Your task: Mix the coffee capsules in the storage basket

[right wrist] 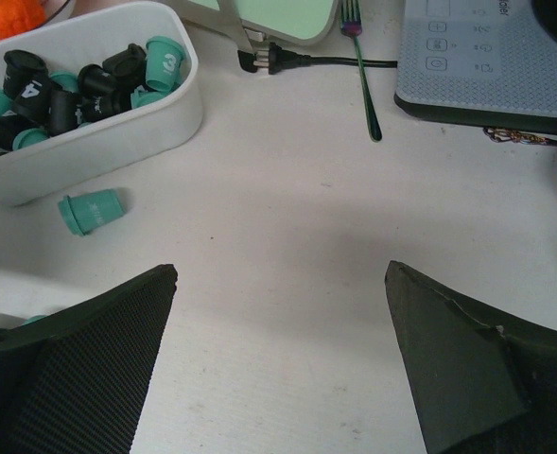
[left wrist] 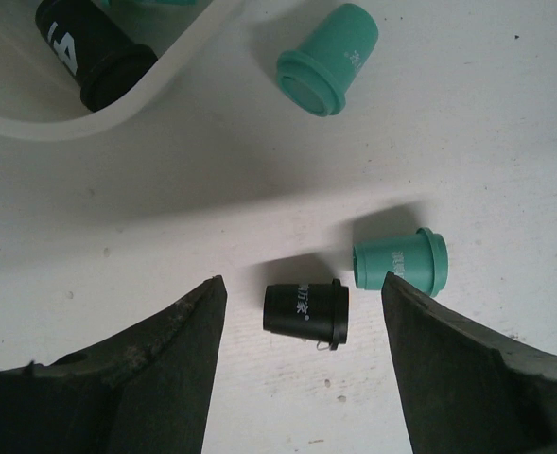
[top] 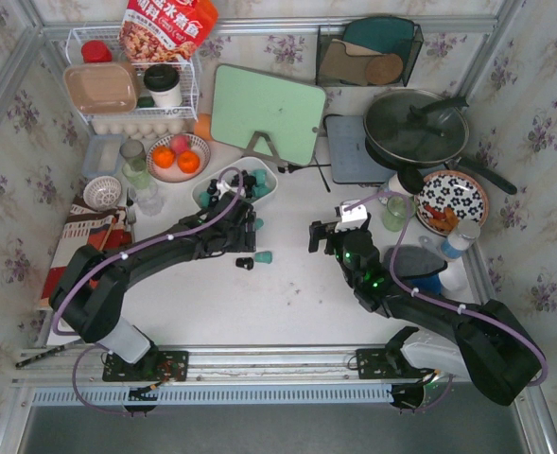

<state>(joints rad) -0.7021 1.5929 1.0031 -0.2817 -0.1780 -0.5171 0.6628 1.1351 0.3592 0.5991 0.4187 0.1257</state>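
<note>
Just outside the near wall of the storage basket (right wrist: 108,142), on the white counter (top: 287,293), a black capsule (left wrist: 304,314) lay on its side directly between the left jaws, which stood well apart and held nothing. Its long axis ran across the gap from one jaw to the other, rim toward the right-hand one, so a closing move would likely have pressed it end to end rather than across its waist. A teal capsule (left wrist: 401,262), also on its side, lay just beside that same jaw's tip and looked the likeliest thing to be nudged or caught. A second teal capsule (left wrist: 327,59) lay farther on, close to the basket's curved rim, inside which most of the coffee capsules (right wrist: 79,85) sat heaped, black and teal together. The left arm (top: 155,248) was plainly the nearer to the strays; the right jaws hung spread to their widest over bare counter, empty, well apart from the basket. Beyond them lay a fork (right wrist: 363,76), a plug (right wrist: 264,59) and a grey cooktop (right wrist: 486,57), none in the path. A green board (top: 267,112) stood behind the basket
</note>
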